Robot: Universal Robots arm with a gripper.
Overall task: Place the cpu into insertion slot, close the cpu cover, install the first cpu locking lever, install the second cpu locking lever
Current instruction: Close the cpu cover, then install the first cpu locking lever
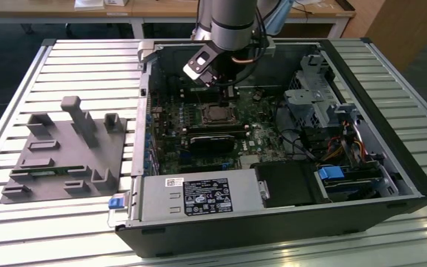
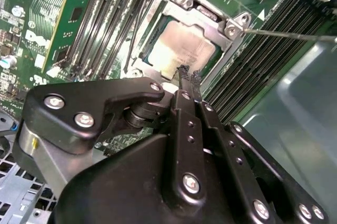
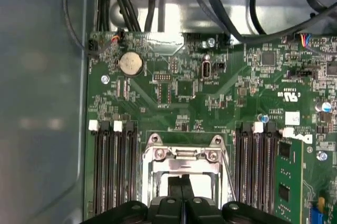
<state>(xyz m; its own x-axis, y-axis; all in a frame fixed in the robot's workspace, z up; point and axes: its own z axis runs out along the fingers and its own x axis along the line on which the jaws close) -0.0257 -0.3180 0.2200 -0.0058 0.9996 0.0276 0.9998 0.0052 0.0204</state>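
Observation:
The cpu (image 2: 181, 50), a flat square chip with a dull silver top, lies in the socket (image 1: 217, 114) on the green motherboard. The cpu cover (image 2: 210, 19), a silvery frame with a square window, lies flat around the cpu and also shows in the first wrist view (image 3: 179, 155). A thin wire locking lever (image 2: 289, 35) sticks out sideways from the socket's corner. My gripper (image 2: 184, 71) hangs just above the far edge of the socket, shut with nothing between its fingers. It also shows in the first wrist view (image 3: 181, 182) and the exterior view (image 1: 227, 94).
The open computer case (image 1: 391, 139) walls in the board. Memory slots (image 3: 110, 171) flank the socket. A black rectangular block (image 1: 213, 142) sits in front of it and cables (image 3: 221, 19) hang behind. The power supply (image 1: 198, 197) is at the front. A grey fixture plate (image 1: 65, 150) lies on the exterior view's left.

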